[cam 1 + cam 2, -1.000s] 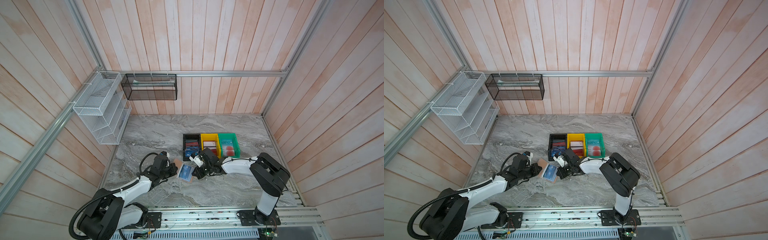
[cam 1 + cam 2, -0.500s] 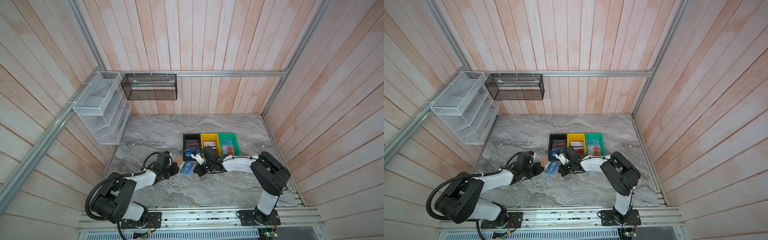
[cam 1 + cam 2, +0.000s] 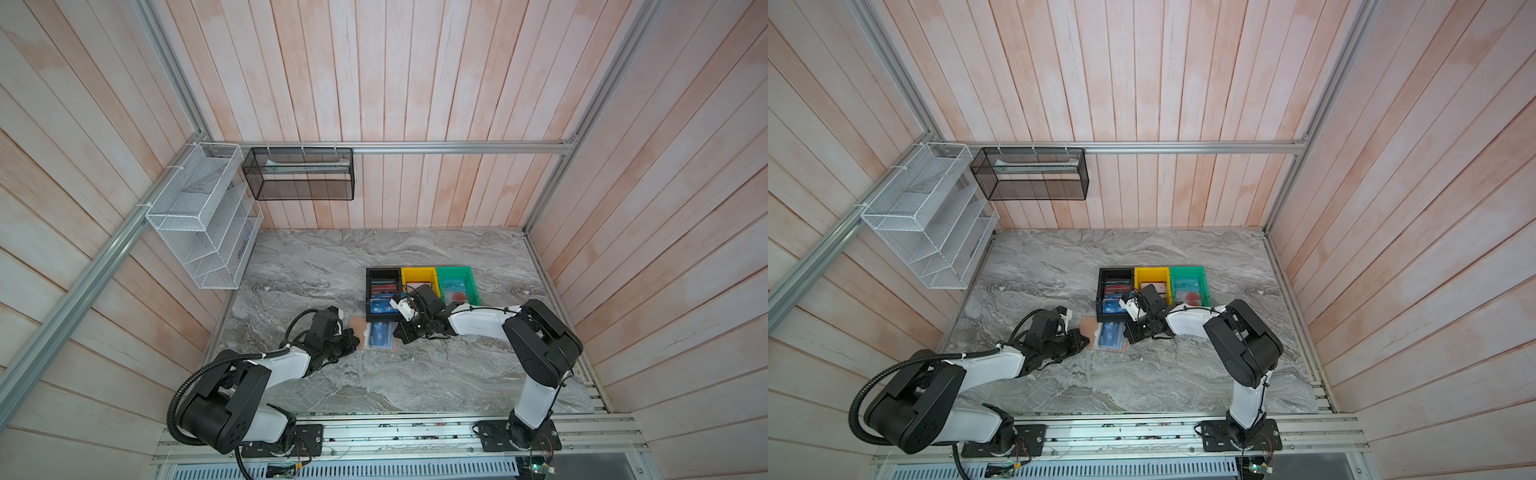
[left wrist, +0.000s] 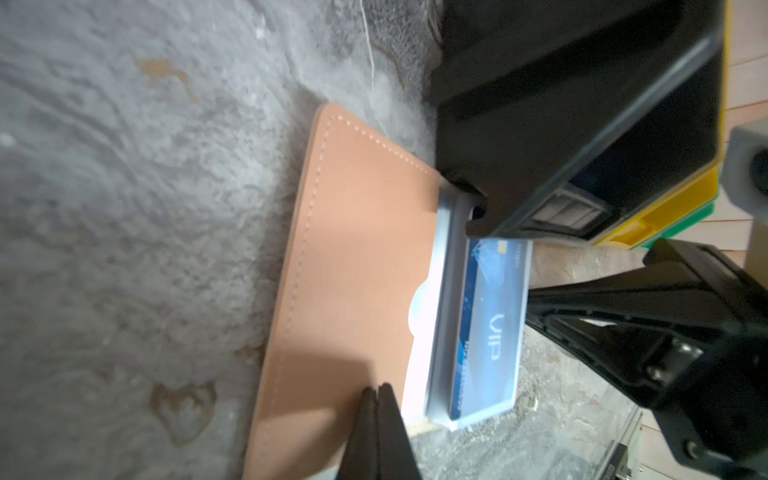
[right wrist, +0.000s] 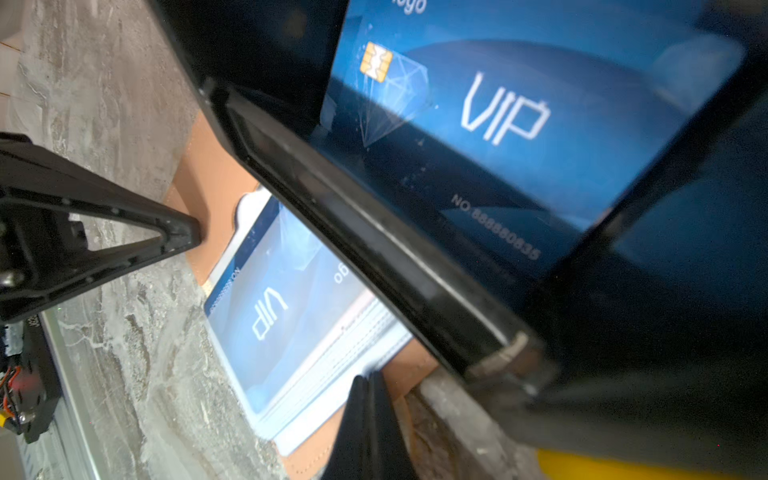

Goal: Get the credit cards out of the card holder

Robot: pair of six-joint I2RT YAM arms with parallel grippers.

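Left pincer (image 4: 379,395) and right pincer (image 5: 368,384), both pressed together, sit at the floppy card holder (image 4: 353,257). We reckon the blue card (image 4: 492,328) is light, stiff and slick, so pinch its edge.

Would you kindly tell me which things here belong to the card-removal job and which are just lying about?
Job: open tan leather-look card holder; blue plastic "VIP" credit card in its clear sleeve; likely the card-filled black plastic bin, yellow bin and green bin.
Lying about: white wire wall rack; black mesh wall basket.
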